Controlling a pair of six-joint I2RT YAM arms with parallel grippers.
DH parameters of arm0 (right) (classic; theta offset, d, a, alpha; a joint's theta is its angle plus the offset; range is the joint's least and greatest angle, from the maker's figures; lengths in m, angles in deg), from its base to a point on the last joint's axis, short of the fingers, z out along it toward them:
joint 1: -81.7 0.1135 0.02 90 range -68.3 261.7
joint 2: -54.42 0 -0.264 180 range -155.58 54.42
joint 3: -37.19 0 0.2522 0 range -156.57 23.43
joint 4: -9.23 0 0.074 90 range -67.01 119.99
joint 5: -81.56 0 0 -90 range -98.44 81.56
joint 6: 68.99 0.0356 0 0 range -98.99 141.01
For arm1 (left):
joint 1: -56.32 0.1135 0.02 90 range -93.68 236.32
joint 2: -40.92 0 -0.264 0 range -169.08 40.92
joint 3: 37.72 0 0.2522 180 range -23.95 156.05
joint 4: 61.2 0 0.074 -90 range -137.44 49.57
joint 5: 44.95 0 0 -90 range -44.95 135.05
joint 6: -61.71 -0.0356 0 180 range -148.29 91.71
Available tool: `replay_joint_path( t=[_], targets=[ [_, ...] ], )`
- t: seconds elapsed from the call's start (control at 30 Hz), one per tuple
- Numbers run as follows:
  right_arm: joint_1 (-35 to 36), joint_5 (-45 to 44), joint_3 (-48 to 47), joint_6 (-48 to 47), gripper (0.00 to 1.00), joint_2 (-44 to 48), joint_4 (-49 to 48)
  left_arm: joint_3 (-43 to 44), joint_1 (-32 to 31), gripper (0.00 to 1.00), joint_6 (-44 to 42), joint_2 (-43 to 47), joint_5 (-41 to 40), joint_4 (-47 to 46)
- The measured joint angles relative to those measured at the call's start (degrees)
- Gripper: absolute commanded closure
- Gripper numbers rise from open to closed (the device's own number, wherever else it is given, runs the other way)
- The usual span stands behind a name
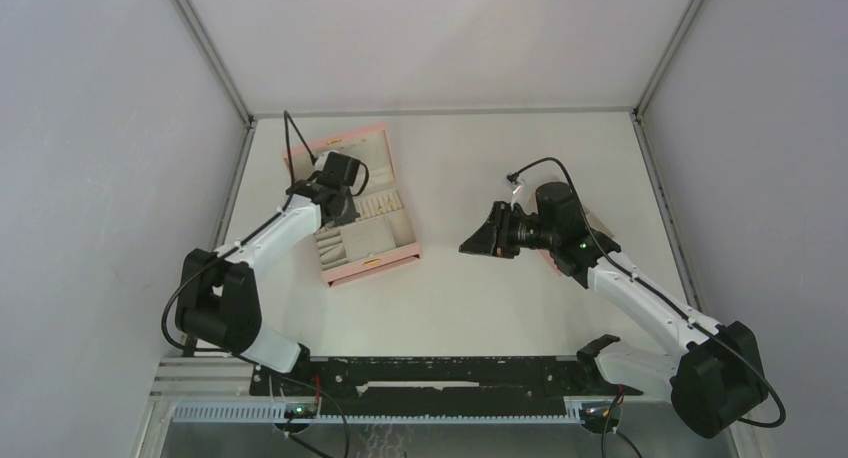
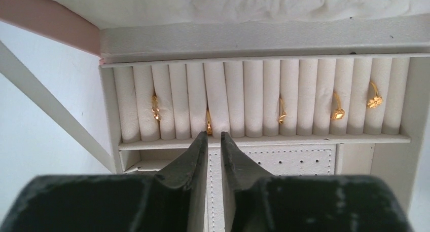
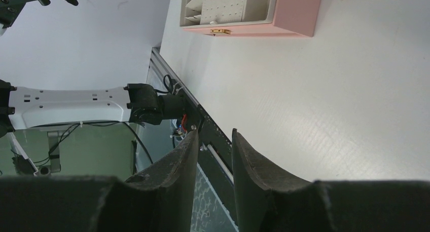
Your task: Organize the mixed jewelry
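- One white table (image 1: 480,308) fills the middle of the top view.
- Two white arms rise from the bottom edge. The left arm (image 1: 275,233) reaches to upper left; the right arm (image 1: 650,298) bends toward centre right.
- One pink box (image 1: 372,266) sits open on the table at upper left of centre, with its lid tipped back.
- One row of white rolls (image 2: 263,98) runs across the middle of the left wrist view, inside the box.
- Left gripper (image 2: 214,141): only a thin gap shows between the fingers, with nothing visible in it. The tips are at the near edge of the rolls.
- Right gripper (image 3: 213,143): the gap is narrow and empty. It hangs over bare table, well apart from the box.
- Five rings, thin, shiny and orange-gold, each sit in a slot between rolls:
  - left ring (image 2: 155,109), with a knobbly top, left of centre;
  - second ring (image 2: 208,125), mostly sunk in its slot, just beyond the fingertips;
  - third ring (image 2: 281,113), slim, right of centre;
  - fourth ring (image 2: 338,112), with a rounded head;
  - fifth ring (image 2: 375,100), with a flower-like head, far right.
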Motion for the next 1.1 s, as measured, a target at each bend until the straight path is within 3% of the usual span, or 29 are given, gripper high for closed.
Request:
replay_joint_path(
  t=[0.13,0.57,0.73,0.83,1.1],
  targets=[
    [0.2,0.0,0.0,0.0,0.62,0.0,0.0,0.0,-0.8,1.00,-0.1,0.1,-0.4,0.0],
    [0.7,0.0,0.0,0.0,0.62,-0.7,0.0,-2.5,-1.0,0.98,-1.6,10.9,-2.5,-1.0],
    [1.0,-0.3,0.0,0.0,0.62,-0.7,0.0,-1.9,-0.9,0.85,-3.6,13.3,-3.3,-0.9],
    [1.0,-0.7,0.0,-0.1,0.62,-0.7,0.0,1.0,-0.3,0.70,-4.9,13.4,-3.3,0.5],
    [1.0,-1.4,0.0,-0.2,0.62,-0.6,0.5,15.9,5.3,0.40,-9.0,13.5,-2.5,5.3]
  ],
)
